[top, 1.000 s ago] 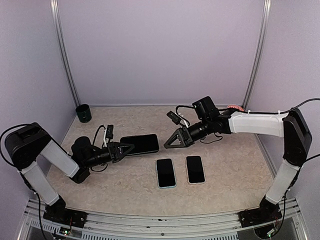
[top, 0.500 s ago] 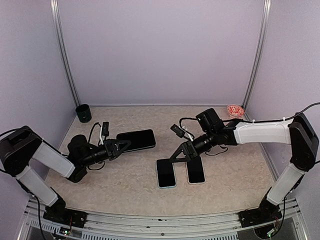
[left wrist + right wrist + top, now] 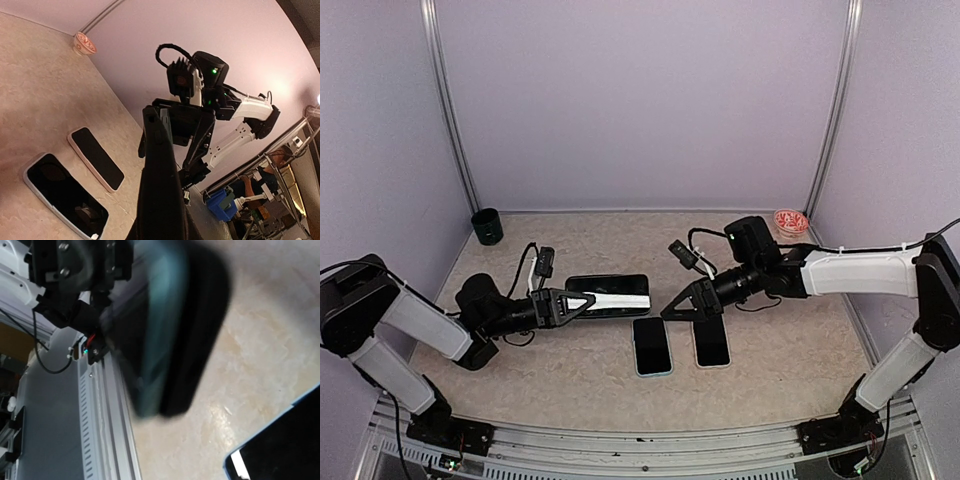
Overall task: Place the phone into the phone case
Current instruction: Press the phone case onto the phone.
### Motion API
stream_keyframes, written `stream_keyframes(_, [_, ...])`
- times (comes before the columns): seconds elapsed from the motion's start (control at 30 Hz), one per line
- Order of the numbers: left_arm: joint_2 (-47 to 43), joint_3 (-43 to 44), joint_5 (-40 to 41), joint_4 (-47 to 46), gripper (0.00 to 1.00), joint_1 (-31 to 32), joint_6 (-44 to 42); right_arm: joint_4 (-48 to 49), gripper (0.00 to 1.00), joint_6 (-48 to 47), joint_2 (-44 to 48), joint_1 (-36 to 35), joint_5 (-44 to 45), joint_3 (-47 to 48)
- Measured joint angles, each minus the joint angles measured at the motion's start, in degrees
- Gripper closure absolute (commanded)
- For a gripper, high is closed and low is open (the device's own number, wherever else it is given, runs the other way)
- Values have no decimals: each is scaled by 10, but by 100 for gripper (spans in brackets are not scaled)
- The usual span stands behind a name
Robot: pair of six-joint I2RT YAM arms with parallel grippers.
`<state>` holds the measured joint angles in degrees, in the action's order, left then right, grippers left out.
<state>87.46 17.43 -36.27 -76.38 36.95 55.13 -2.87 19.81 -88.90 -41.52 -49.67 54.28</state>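
Right wrist blurs black phone (image 3: pixel 170 325); left hand (image 3: pixel 584 299) grips it, right hand (image 3: pixel 667 312) unclear.

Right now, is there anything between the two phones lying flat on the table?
No, just a thin strip of bare table between the blue-rimmed phone and the white-rimmed phone. The top and left wrist views both show it.
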Motion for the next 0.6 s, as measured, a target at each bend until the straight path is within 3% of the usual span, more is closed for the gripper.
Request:
stream_keyframes(0.4, [24,39,-58,-37,92,22,1,61,38,16,42,8,-70,-43])
stream_keyframes(0.6, [46,52,-63,-42,92,34,4,142,38,59,82,8,-66,-89])
